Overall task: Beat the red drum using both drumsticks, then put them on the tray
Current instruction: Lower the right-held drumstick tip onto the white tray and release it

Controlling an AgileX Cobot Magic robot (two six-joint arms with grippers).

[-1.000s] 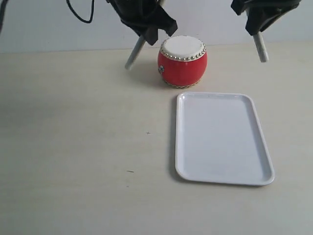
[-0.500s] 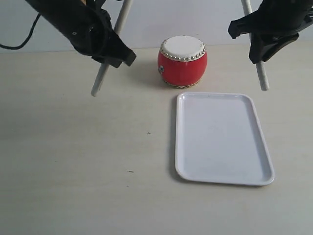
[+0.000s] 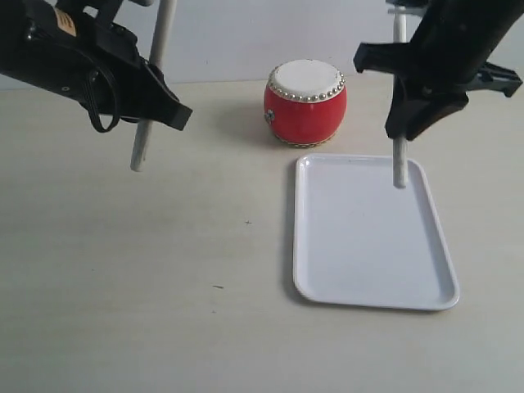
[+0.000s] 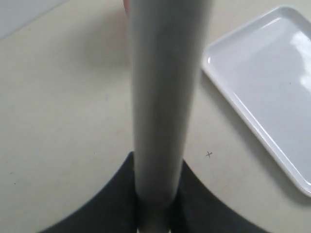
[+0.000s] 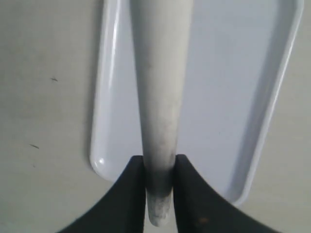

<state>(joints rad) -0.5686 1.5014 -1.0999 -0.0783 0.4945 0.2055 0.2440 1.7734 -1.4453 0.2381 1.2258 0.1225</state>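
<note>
Wood, likely stiff, light, slick: I've left gripper clamped mid-shaft on left drumstick, right gripper likewise on right drumstick

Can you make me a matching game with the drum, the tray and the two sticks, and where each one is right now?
Things:
A. red drum
B. tray
C. left arm's drumstick
D. right arm's drumstick

Places:
1. held upright above the tray's far end
2. held slightly tilted above bare table, away from the tray
3. standing on the table just beyond the tray
4. lying flat and white, nearest the camera

Pairs: A-3, B-4, C-2, D-1
</note>
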